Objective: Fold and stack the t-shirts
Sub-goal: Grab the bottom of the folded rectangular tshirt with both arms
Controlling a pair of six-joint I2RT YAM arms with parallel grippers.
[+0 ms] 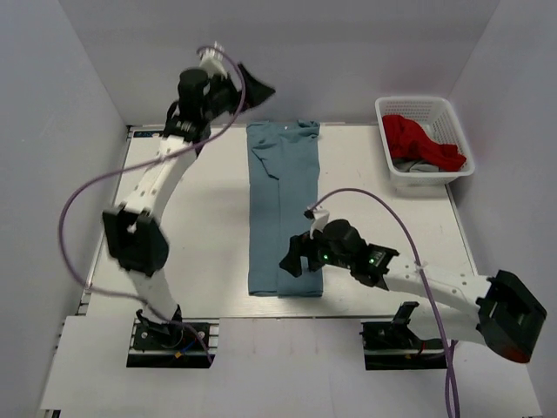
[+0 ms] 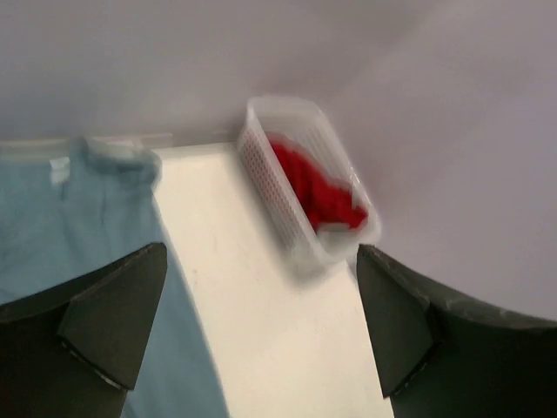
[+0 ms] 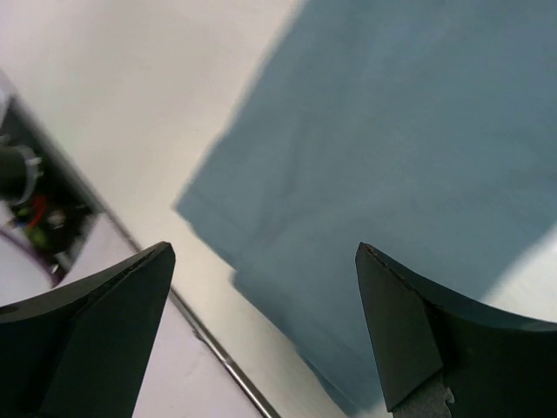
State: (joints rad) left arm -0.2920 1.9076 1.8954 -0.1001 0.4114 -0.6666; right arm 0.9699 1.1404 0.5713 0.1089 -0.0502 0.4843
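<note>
Cotton, dusty grey-blue: found the short-sleeved t-shirt (image 1: 283, 209) lying as a long narrow strip in the middle of the white table (image 1: 200, 226), collar at 12 o'clock, hem at 6. Found right gripper (image 1: 294, 259) spread open and empty over the hem; left gripper (image 1: 250, 87) likewise open and empty, high near the collar at 11. Judged best next: pinch all hem layers, carry toward 12, keep edges aligned. Noted white plastic lattice basket (image 1: 421, 182) at 2 o'clock holding a red garment (image 1: 422, 139) over grey cloth (image 1: 416, 165).

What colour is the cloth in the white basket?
The cloth is bright red, clearest in the top external view.
</note>
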